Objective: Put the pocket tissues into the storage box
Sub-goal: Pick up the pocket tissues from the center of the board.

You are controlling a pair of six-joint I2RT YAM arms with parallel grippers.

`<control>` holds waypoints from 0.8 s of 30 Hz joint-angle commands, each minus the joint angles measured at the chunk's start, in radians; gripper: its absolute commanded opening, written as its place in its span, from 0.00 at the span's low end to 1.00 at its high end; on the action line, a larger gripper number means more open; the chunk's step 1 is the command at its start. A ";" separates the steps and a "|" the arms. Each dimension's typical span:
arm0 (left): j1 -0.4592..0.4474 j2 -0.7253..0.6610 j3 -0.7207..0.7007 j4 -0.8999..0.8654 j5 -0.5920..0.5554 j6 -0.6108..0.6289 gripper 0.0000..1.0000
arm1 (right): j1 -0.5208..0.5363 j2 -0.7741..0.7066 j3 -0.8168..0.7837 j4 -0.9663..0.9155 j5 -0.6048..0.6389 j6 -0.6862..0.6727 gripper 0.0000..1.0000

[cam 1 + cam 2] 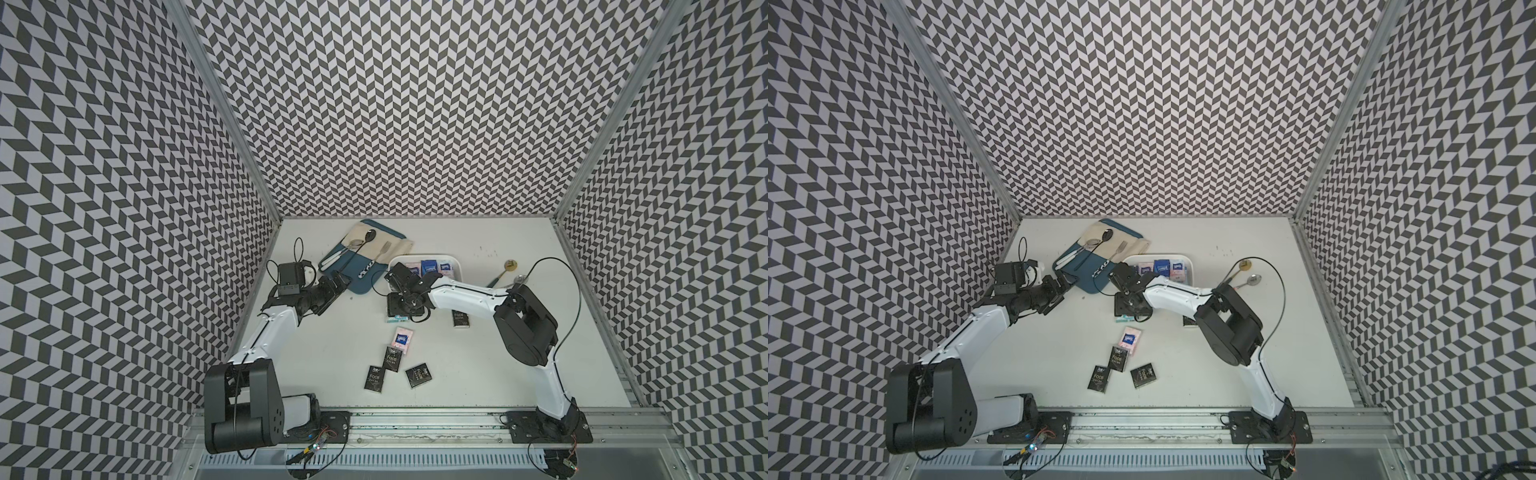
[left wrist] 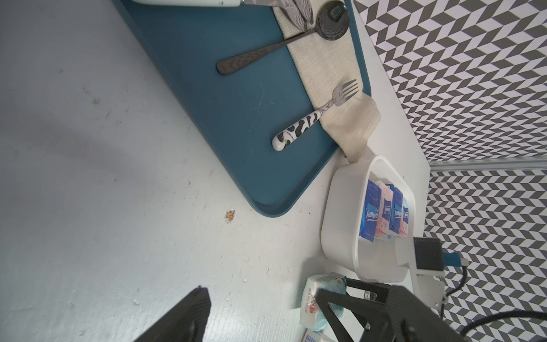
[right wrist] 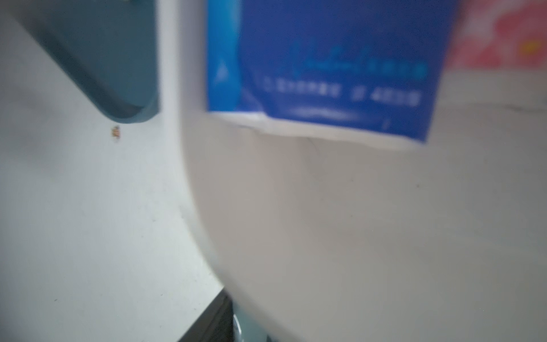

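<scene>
— While a row of pocket tissues [image 1: 430, 267] already stands on edge at one end of the storage box [image 1: 454, 258], we count the rest out on the bench [image 1: 498, 374]. A teal packet [image 2: 321, 296] lies just beside the box's near corner. There's a pink-white packet [image 1: 402, 340] further out. Then the black Face packets [image 1: 419, 375], three in a loose cluster and one beside the right arm [image 1: 465, 293].

— And the right gripper [image 1: 395, 277]?

— We see it down beside the box's near corner, with its fingers around the teal packet. Its wrist view is a blur: a blue packet [image 3: 325, 68], white wall, no fingers to speak of. They stand part shut, but we cannot tell whether they hold the packet firmly.

— The left gripper [image 2: 262, 291]?

— Fingers [image 2: 189, 314] spread wide with nothing between them, raised over the bench by the corner of the blue tray [image 2: 222, 118], short of the box.

— So how do we do this step well?

— We judge it a picking up of the teal packet beside the box. Once it is up, go down inside the walls before letting go and set the packet on edge against the row. Keep the fingers off the rim too. That tub looks light to us, and a nudge could slide it into the tray or the cloth [image 2: 349, 130] just beside it.

— And after that?

— The pink-white packet looks the handy pick. We'd pinch it across its short sides. Two Face packets seem to touch at a corner, so we'd take the free ones singly.
</scene>
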 commanded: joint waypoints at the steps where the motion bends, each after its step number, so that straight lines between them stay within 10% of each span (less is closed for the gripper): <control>1: 0.005 -0.025 -0.010 0.004 0.010 0.015 0.99 | 0.002 -0.097 -0.004 0.081 -0.086 -0.032 0.63; 24: 0.005 -0.013 0.010 -0.009 0.010 0.014 0.99 | -0.134 -0.203 -0.046 0.133 0.134 -0.181 0.65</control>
